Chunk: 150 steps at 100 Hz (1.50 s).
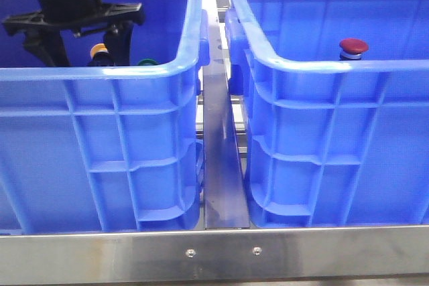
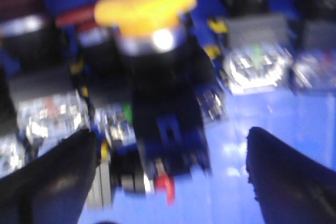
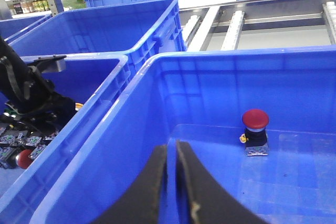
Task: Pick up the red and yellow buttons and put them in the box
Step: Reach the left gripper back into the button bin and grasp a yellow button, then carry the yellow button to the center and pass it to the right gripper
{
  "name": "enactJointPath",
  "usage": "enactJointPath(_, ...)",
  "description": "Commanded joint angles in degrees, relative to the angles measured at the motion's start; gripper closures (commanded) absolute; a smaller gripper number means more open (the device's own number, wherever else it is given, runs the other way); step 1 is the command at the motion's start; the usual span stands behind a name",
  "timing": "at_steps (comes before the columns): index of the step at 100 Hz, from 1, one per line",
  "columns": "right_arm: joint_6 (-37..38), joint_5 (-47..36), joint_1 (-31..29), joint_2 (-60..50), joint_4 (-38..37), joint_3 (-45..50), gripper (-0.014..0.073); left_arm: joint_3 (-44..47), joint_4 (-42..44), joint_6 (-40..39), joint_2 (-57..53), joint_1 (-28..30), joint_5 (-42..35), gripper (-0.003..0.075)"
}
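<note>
Two blue crates sit side by side on the metal frame, a steel rail (image 1: 221, 165) running in the narrow gap between them. The left gripper (image 1: 84, 48) is down inside the left crate (image 1: 100, 132), below its thick rolled rim, with its fingers (image 2: 47, 177) spread wide apart. Between those fingers stands the yellow button (image 2: 144, 9), upright on its dark body; the left wrist view is blurred, so whether a finger touches it is hard to say, though open blue floor shows on one side of it. On its other side it is crowded: more button bodies and silver blocks lie packed close around it, and a green cap (image 1: 146, 62) peeks over the rim just beside the gripper in the front view. Over in the box (image 1: 335, 132), the right-hand crate, the red button (image 3: 255, 129) stands upright and alone on the floor near the far wall, with bare floor all around it and well clear of the side walls. The right gripper (image 3: 171, 171) hangs over the box's near edge, its fingers pressed together with only a thin slit between them, holding nothing, well apart from the red button.
</note>
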Motion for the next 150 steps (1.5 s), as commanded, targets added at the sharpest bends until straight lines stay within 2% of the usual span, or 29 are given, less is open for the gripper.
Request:
enactJointPath(1, -0.2, -1.7, -0.2, 0.2, 0.5, -1.5, 0.0526, -2.0, -0.4, -0.1, -2.7, 0.1, -3.3, 0.0177)
enactJointPath(9, -0.2, -1.7, -0.2, 0.2, 0.5, -1.5, 0.0526, -2.0, -0.5, -0.1, -2.7, 0.1, -4.6, 0.0187)
enactJointPath(16, -0.2, -1.7, -0.2, 0.2, 0.5, -1.5, 0.0526, -2.0, -0.5, -0.1, -2.7, 0.1, -4.9, 0.0242)
enactJointPath(35, -0.2, -1.7, -0.2, 0.2, 0.5, -1.5, 0.0526, -2.0, -0.5, 0.0, -2.7, 0.1, -4.9, 0.0528)
enactJointPath(42, -0.2, -1.7, -0.2, 0.2, 0.5, -1.5, 0.0526, -2.0, -0.5, 0.0, -2.7, 0.1, -4.9, 0.0612)
enactJointPath(49, -0.2, -1.7, -0.2, 0.2, 0.5, -1.5, 0.0526, -2.0, -0.5, 0.0, -2.7, 0.1, -4.9, 0.0676)
enactJointPath(61, -0.2, -1.8, -0.2, 0.2, 0.5, -1.5, 0.0526, -2.0, -0.3, 0.0, -3.5, 0.1, -4.7, 0.074)
enactJointPath(89, -0.2, -1.9, -0.2, 0.2, 0.5, -1.5, 0.0526, -1.9, 3.1, 0.0, -9.0, -1.7, -4.5, 0.0741)
enactJointPath(123, -0.2, -1.8, -0.2, 0.2, 0.5, -1.5, 0.0526, -1.3, 4.0, 0.0, -16.9, -7.9, -4.7, 0.0741)
enactJointPath(150, -0.2, -1.7, -0.2, 0.2, 0.5, -1.5, 0.0526, 3.6, 4.0, 1.0, -22.1, -13.8, -5.2, 0.0741)
